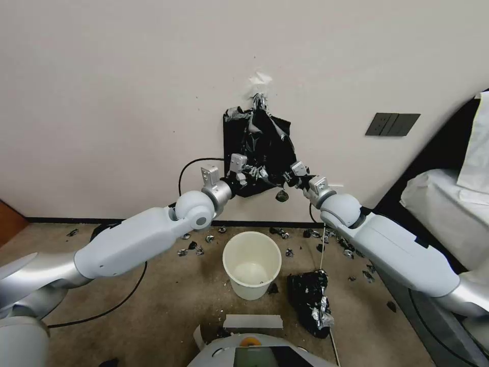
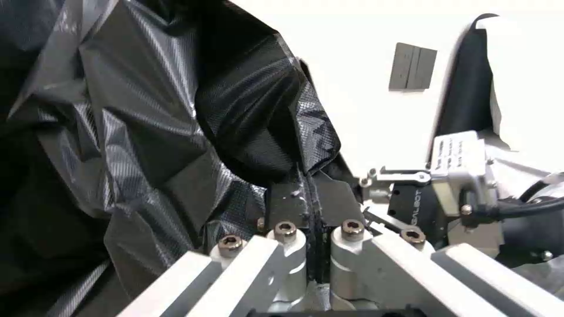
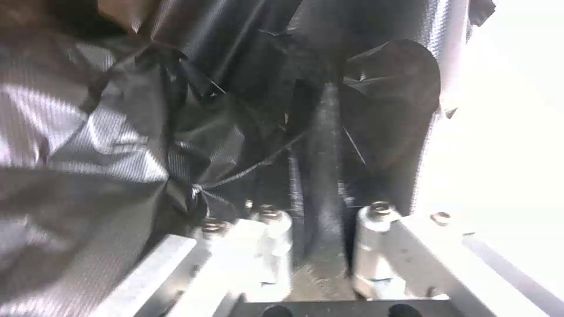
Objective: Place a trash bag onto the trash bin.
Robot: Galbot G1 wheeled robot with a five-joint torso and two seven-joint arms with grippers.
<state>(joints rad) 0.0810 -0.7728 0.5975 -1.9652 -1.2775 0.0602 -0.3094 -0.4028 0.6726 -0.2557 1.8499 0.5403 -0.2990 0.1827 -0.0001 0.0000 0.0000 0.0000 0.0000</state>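
Trash bin (image 1: 252, 265) mouth open; black heap (image 1: 309, 302) beside.

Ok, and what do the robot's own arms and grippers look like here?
Both arms have smooth white shells with silver metal cuffs and a rounded white wrist joint. The left gripper and right gripper are silver-grey metal with dark pads and hex bolts at the finger links. Black cables run to the wrists; the right gripper's black body reads "GALBOT".

From the right wrist I see my right hand (image 3: 320, 198) only as a blur, its fingertips buried in folds of the trash bag (image 3: 176, 132). The bag's rim runs past that view's edges. Floor scraps (image 1: 196, 250) stay too small to identify.
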